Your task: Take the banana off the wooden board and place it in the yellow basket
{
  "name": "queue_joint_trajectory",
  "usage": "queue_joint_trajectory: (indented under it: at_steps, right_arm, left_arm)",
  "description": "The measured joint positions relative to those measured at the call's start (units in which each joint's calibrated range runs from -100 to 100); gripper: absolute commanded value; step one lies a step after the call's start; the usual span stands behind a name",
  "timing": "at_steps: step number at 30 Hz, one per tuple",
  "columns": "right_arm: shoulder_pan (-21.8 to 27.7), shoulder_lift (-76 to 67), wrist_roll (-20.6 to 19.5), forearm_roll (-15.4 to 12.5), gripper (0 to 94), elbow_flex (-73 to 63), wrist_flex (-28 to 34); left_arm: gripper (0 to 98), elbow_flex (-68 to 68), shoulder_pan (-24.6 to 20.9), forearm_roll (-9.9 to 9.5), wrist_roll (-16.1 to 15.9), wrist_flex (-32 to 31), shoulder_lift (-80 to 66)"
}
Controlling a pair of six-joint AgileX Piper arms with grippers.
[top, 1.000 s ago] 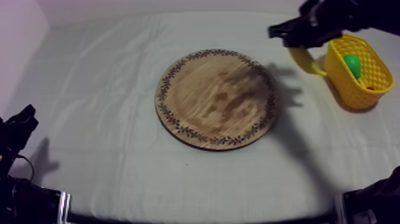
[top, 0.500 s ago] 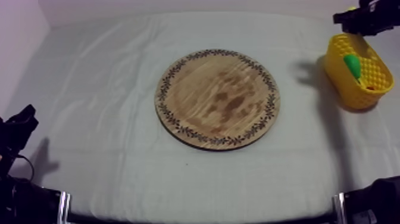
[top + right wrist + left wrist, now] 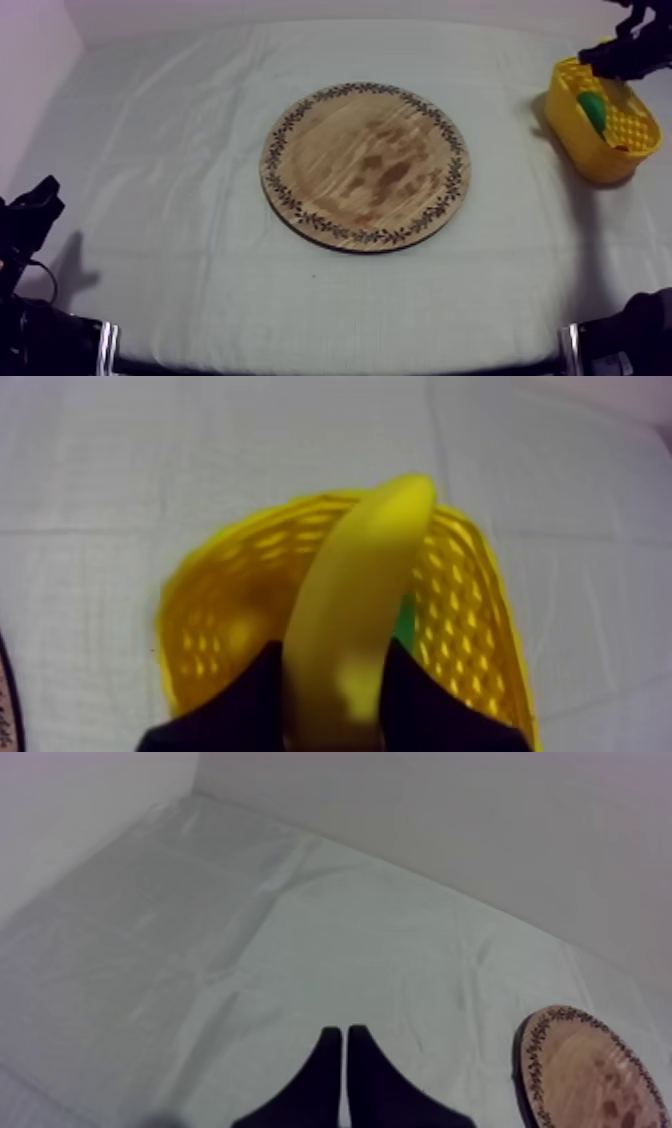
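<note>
The yellow banana (image 3: 355, 616) hangs over the yellow basket (image 3: 210, 626), gripped by the two black fingers of my right gripper (image 3: 335, 666), which is shut on it. From above, my right gripper (image 3: 622, 58) hovers at the far rim of the basket (image 3: 570, 125) at the table's right edge. The round wooden board (image 3: 365, 165) with its patterned rim lies bare in the middle. My left gripper (image 3: 345, 1052) is shut on nothing, its fingers together as a narrow wedge. It rests low at the left (image 3: 32, 212), with the board's rim (image 3: 590, 1077) off to its side.
A green pear (image 3: 592, 108) lies inside the basket, and its green (image 3: 405, 626) shows behind the banana. A small red fruit (image 3: 622, 147) sits near the basket's front wall. Grey-white cloth (image 3: 180, 150) surrounds the board.
My right gripper has carried the banana from the left of the basket to the right and over it. The left arm has stayed still.
</note>
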Motion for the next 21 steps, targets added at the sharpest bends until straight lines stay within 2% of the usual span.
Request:
queue_joint_trajectory:
  at_steps: [6, 9, 11, 15, 17, 19, 21]
  right_arm:
    - [0.55, 2.19, 0.13, 0.06, 30.3, 3.6, -3.74]
    - [0.05, 2.65, -1.1, 1.37, 32.0, 4.98, -3.8]
    - [-0.28, 2.73, -1.85, 1.74, 37.9, 5.28, -4.07]
    - [-0.59, 2.73, -2.86, 2.13, 56.3, 5.31, -4.21]
    - [-0.62, 2.45, -3.88, 3.19, 59.9, 5.31, -3.77]
    - [-0.58, 1.98, -4.65, 3.43, 53.7, 5.41, -3.67]
    - [-0.31, 1.43, -4.65, 2.59, 40.4, 5.58, -3.66]
  left_arm:
    - [0.1, 0.0, 0.0, 0.0, 0.0, 0.0, 0.0]
    - [0.1, 0.0, 0.0, 0.0, 0.0, 0.0, 0.0]
    - [0.1, 0.0, 0.0, 0.0, 0.0, 0.0, 0.0]
    - [0.1, 0.0, 0.0, 0.0, 0.0, 0.0, 0.0]
    - [0.1, 0.0, 0.0, 0.0, 0.0, 0.0, 0.0]
    - [0.1, 0.0, 0.0, 0.0, 0.0, 0.0, 0.0]
    - [0.1, 0.0, 0.0, 0.0, 0.0, 0.0, 0.0]
